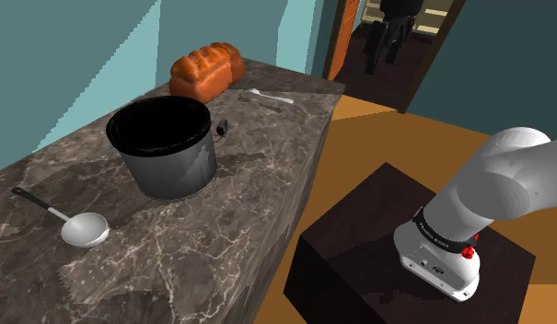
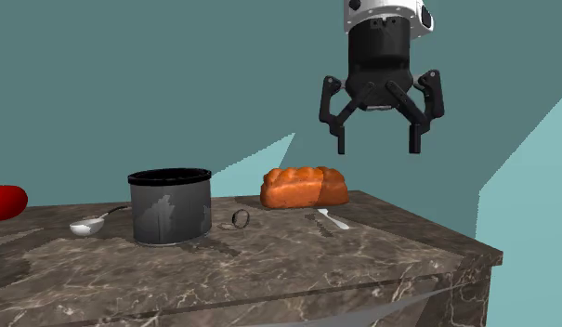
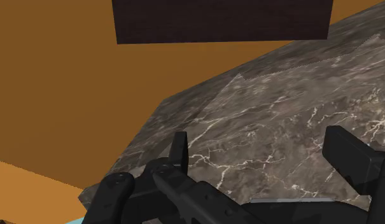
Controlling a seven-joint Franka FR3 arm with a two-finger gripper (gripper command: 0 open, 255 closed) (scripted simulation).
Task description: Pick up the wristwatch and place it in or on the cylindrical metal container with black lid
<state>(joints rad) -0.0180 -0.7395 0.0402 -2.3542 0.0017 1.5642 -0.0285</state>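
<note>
When I look from the shoulder view, my arm [image 1: 488, 189] is cut off by the right edge, above the dark stand [image 1: 359, 239]. The wristwatch [image 1: 223, 126] is a tiny dark thing on the counter [image 1: 258, 193], just beside the grey container [image 1: 166, 156], on the side toward the bread [image 1: 206, 71]. It is too small there for me to tell its face from its band. The container has a black lid on its top. A ladle [image 1: 83, 228] lies on its other side, and a pale spoon [image 1: 267, 95] lies near the bread.

From the second exterior view, the wristwatch [image 2: 240, 219] looks like a thin dark ring standing on its edge. It sits between the container [image 2: 169, 206] and the spoon [image 2: 332, 218], near the container but not touching it. A red round thing [image 2: 5, 200] is cut off by the left edge. My tool [image 2: 378, 147] hangs high over the counter, well apart from the wristwatch. Its fingers are spread wide with nothing between them. My arm is cut off at the top edge.

Through the wrist view, my tool [image 3: 261, 159] has its black fingers [image 3: 179, 149] standing apart, and their lower parts are cut off by the picture's edge. Dark stone counter with white veins shows between them. Past the counter's edge is the orange floor [image 3: 70, 95], and the stand [image 3: 223, 22] is cut off too.
</note>
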